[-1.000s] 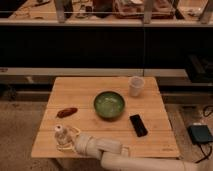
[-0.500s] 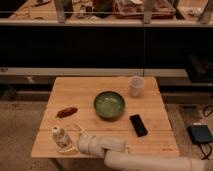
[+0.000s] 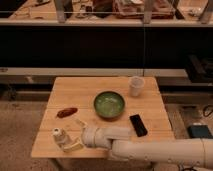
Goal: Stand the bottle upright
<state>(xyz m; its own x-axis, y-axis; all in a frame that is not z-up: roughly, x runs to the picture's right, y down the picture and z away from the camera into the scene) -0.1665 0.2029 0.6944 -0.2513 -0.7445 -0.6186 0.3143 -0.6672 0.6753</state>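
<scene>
Camera view has the bottle (image 3: 59, 136) at the desk's (image 3: 100, 87) seven o'clock corner, hand (image 3: 72, 135) spread at its three o'clock; close to that edge (risky); a clumsy nudge from one finger could tip it or roll it off.

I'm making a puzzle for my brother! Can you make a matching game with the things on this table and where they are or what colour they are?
1 bowl
2 cup
3 phone
4 bottle

a black, right of the bowl
b green, in the middle
c white, back right
d pale, front left, by the open gripper

Pairs: 1-b, 2-c, 3-a, 4-d
</scene>
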